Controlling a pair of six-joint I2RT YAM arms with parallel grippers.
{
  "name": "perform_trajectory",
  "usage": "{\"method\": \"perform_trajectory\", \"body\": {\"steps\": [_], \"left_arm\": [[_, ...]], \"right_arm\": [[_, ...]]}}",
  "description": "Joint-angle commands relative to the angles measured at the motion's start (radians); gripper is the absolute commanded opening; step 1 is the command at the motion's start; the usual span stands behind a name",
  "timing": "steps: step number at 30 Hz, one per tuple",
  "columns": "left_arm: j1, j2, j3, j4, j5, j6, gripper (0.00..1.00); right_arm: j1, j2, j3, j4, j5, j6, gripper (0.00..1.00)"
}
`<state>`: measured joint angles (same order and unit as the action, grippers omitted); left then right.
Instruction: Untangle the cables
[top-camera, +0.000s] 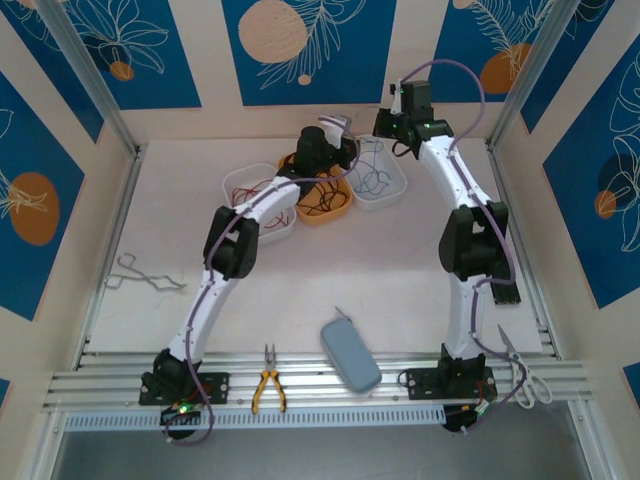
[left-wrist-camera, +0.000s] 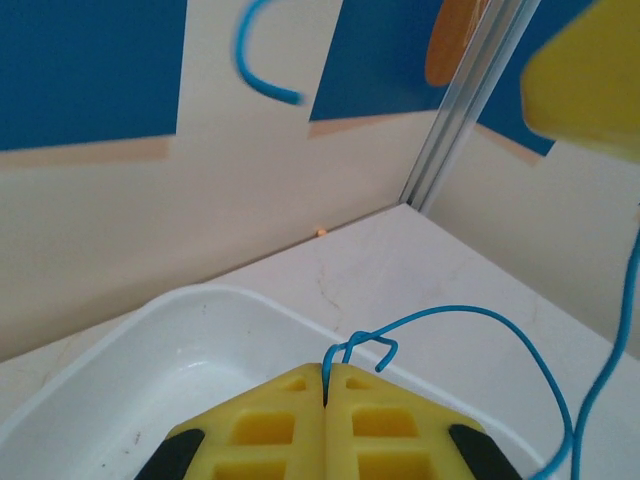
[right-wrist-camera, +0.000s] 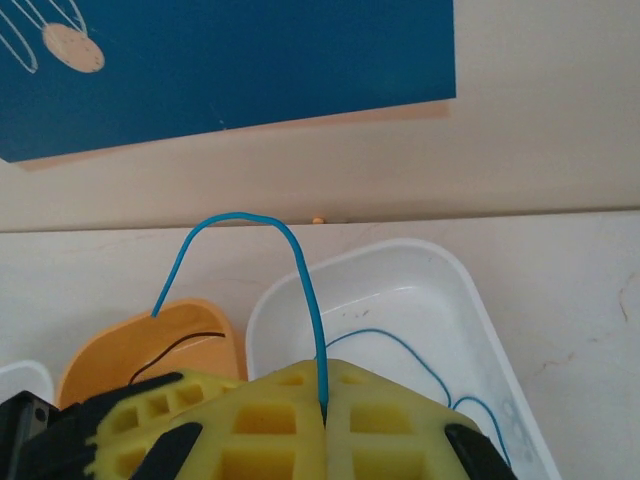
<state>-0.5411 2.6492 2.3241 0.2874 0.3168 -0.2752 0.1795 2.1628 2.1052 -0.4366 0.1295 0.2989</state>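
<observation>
At the bottom centre of the left wrist view the left gripper (left-wrist-camera: 325, 372) has its yellow jaws pressed fully together, with a light blue cable (left-wrist-camera: 470, 312) pinched at the very tip. From a small kink there, the cable arcs right and drops off the lower right edge. Below the jaws lies a white tray (left-wrist-camera: 230, 295). A blurred yellow finger (left-wrist-camera: 590, 75) fills the upper right corner, and another curl of blue crosses the top left.

In the right wrist view the right gripper (right-wrist-camera: 323, 378) is also closed tight on the light blue cable (right-wrist-camera: 240, 216), which rises from between the jaws, bends over and falls left to the orange bowl (right-wrist-camera: 190, 305). A black wire (right-wrist-camera: 180, 348) lies in that bowl. More blue loops lie inside the white tray (right-wrist-camera: 400, 245) to the right.

From above, both arms reach to the upper centre of the frame, where three containers stand in a row: a left tray (top-camera: 275, 232) with red cables (top-camera: 250, 190), the orange bowl (top-camera: 335, 215) holding dark strands (too fine to separate), and the right-hand tray (top-camera: 395, 190).

Along the bottom lie pliers (top-camera: 268, 385), a grey case (top-camera: 350, 355) and scissors (top-camera: 525, 378). Metal tongs (top-camera: 145, 275) lie at the left.
</observation>
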Motion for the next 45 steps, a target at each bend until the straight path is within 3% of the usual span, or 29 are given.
{"method": "perform_trajectory", "body": {"steps": [1, 13, 15, 19, 25, 29, 31, 35, 40, 45], "left_arm": [[-0.014, 0.061, 0.11, -0.041, 0.015, -0.005, 0.0], [-0.016, 0.071, 0.107, -0.05, -0.017, -0.041, 0.29], [-0.015, 0.041, 0.069, -0.04, -0.029, -0.042, 0.38], [-0.016, -0.058, -0.054, -0.011, -0.071, -0.029, 0.46], [-0.015, -0.281, -0.293, 0.052, -0.146, 0.005, 0.72], [-0.013, -0.464, -0.468, 0.079, -0.186, 0.028, 0.96], [-0.014, -0.558, -0.572, 0.096, -0.217, 0.04, 1.0], [-0.004, -0.783, -0.838, 0.131, -0.27, 0.061, 1.0], [0.024, -1.113, -1.237, 0.162, -0.371, 0.104, 1.0], [0.08, -1.452, -1.592, 0.042, -0.543, 0.144, 1.0]], "right_arm": [[0.0, 0.084, 0.088, -0.064, -0.017, -0.036, 0.0], [-0.036, 0.267, 0.224, -0.234, -0.019, -0.046, 0.0], [-0.043, 0.279, 0.228, -0.254, -0.024, -0.041, 0.0], [-0.049, 0.29, 0.237, -0.282, -0.052, -0.048, 0.0], [-0.042, 0.263, 0.297, -0.358, -0.041, -0.079, 0.37], [-0.042, 0.191, 0.296, -0.391, -0.018, -0.079, 0.49], [-0.043, 0.144, 0.275, -0.405, 0.002, -0.075, 0.51], [-0.04, -0.042, 0.078, -0.366, 0.06, -0.057, 0.57], [-0.046, -0.413, -0.423, -0.148, 0.127, -0.015, 0.72], [-0.064, -0.741, -0.878, 0.035, 0.183, 0.011, 0.91]]}}
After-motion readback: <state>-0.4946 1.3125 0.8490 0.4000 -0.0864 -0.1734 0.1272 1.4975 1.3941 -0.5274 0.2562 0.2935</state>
